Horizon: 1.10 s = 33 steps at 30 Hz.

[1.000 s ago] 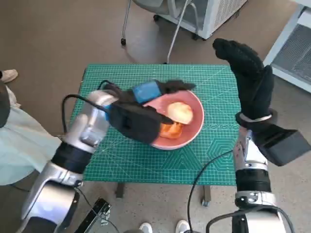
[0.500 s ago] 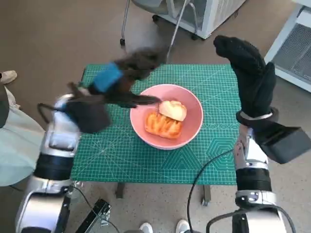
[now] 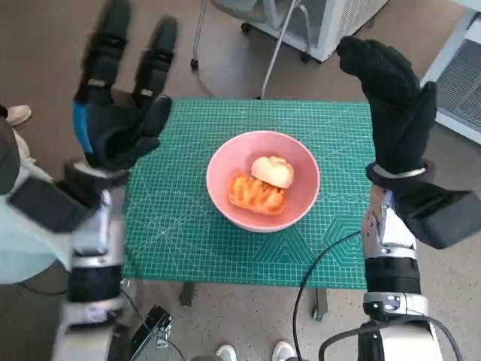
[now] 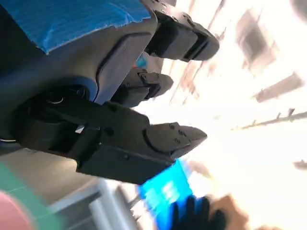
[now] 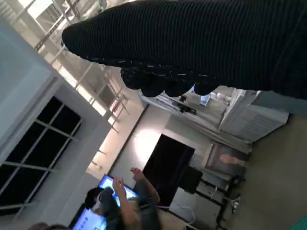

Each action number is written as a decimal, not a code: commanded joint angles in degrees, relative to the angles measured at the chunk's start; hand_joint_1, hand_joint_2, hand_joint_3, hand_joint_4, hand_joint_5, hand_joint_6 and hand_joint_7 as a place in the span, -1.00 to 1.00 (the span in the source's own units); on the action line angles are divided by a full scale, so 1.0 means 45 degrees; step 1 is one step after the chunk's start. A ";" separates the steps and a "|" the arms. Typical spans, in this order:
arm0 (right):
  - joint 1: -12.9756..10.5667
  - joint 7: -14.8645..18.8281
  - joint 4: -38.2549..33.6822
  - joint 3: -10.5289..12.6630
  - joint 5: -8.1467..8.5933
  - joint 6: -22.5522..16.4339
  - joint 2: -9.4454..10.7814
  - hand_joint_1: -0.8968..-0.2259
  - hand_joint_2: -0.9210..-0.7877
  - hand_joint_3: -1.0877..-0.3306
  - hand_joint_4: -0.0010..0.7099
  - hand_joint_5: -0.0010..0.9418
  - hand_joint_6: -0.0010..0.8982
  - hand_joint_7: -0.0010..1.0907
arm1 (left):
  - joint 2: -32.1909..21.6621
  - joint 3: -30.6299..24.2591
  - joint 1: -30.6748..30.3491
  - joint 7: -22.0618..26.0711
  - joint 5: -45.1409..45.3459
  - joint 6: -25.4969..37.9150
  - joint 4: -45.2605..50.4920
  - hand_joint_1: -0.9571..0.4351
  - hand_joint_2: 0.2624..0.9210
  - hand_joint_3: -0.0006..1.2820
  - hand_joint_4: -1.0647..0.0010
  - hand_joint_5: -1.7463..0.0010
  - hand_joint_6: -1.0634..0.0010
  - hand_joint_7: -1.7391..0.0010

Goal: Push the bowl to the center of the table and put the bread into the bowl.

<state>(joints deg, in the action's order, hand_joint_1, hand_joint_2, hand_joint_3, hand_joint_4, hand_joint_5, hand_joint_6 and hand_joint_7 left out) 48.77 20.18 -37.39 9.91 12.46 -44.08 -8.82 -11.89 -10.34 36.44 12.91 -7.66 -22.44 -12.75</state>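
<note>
On the green mat (image 3: 225,248), one pink bowl (image 3: 299,203) holds two breads (image 3: 263,184); left hand (image 3: 116,124) and right hand (image 3: 394,105) raised, released.

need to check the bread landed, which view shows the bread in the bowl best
The head view: both bread pieces lie in full sight inside the pink bowl. The left wrist view catches only a blurred pink sliver at its edge, no bread. The right wrist view faces the room and shows neither.

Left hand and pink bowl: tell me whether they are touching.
Apart. The head view shows the left hand raised with fingers spread beyond the table's left edge, a stretch of green mat lying bare between it and the pink bowl.
</note>
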 commanded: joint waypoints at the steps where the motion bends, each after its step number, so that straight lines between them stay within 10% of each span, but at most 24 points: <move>1: 0.0003 -0.0264 0.0080 -0.0059 -0.0319 0.0222 -0.0161 -0.09 -1.00 0.17 0.06 -0.98 -0.82 0.40 | -0.0193 0.0195 -0.0204 -0.0329 0.0642 -0.0273 0.0136 0.53 -0.32 0.66 0.96 0.00 0.87 -0.21; 33: -0.0089 -0.0283 -0.0126 -0.0135 -0.0487 -0.0172 -0.0334 -0.07 -1.00 0.17 0.04 -0.99 -0.80 0.36 | 0.0014 0.0688 -0.0380 -0.0994 0.1183 -0.1823 -0.1273 0.47 -0.35 0.69 0.66 0.15 0.69 -0.07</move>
<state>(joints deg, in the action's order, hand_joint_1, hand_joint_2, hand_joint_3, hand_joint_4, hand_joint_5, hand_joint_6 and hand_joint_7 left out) 48.81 18.59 -37.33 9.47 9.95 -45.05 -10.27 -12.31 -7.53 35.15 9.03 -2.64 -29.44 -17.76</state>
